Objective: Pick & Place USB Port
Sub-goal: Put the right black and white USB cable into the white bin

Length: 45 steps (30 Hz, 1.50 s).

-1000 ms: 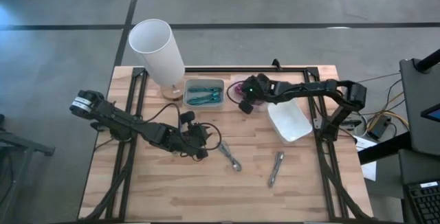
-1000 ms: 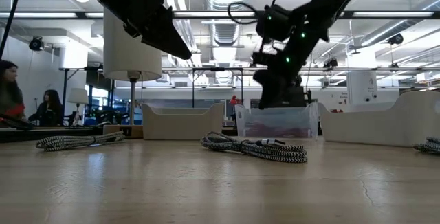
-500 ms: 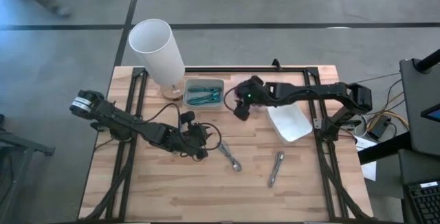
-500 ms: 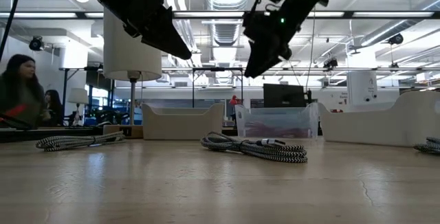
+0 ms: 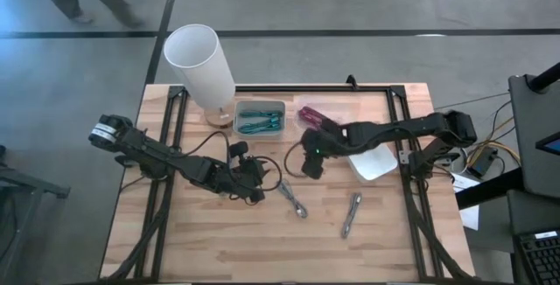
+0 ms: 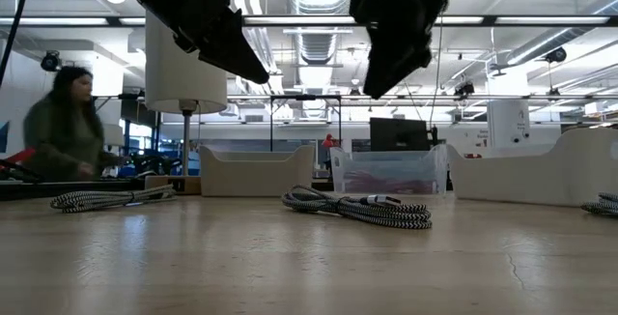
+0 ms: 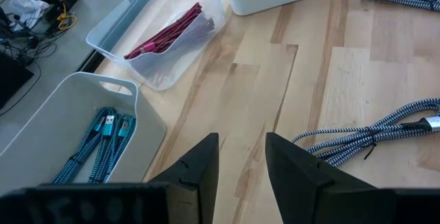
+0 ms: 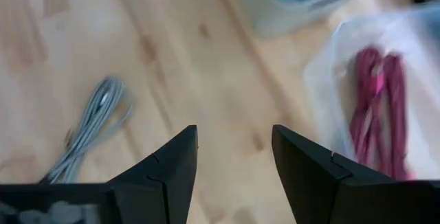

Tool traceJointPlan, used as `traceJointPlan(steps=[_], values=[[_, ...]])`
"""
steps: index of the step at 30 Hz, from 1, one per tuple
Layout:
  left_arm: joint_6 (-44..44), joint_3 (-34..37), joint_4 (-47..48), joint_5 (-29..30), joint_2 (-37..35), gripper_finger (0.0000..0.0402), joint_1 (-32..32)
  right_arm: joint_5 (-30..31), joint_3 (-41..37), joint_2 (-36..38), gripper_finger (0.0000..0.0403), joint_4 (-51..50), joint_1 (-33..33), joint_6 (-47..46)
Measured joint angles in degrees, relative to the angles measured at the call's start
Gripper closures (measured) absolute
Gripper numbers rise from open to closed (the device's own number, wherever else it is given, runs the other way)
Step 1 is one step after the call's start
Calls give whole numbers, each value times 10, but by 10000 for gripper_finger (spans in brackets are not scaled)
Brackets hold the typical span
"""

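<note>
right pincer (image 5: 310, 166) spread and empty above bare table (image 5: 219, 241); left pincer (image 5: 260, 191) parted, holding nothing.

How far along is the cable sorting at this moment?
Done: teal cables lie in the grey bin, red cables in the clear bin. In hand: nothing; the right gripper hangs open over bare wood, the left gripper is open and empty. Left: three braided grey cables on the wooden table.
</note>
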<state>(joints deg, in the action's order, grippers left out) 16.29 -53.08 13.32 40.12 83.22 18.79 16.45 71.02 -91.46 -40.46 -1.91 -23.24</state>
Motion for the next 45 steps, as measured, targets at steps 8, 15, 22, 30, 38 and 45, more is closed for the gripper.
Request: traceJointPlan(steps=[8,15,22,30,38,45], values=[[2,0,0,0,0,278,0,0,-1,0,220,-99,-88,-178],[2,0,0,0,0,278,0,-19,-1,0,220,-137,-180,-357],[2,0,0,0,0,278,0,-20,-16,-4,220,-144,-258,-533],[2,0,0,0,0,278,0,-74,-65,-23,220,-140,-323,-712],[2,0,0,0,0,278,0,-77,-112,-24,220,-138,-348,-854],[2,0,0,0,0,278,0,-75,-159,-24,220,-109,-347,-918]])
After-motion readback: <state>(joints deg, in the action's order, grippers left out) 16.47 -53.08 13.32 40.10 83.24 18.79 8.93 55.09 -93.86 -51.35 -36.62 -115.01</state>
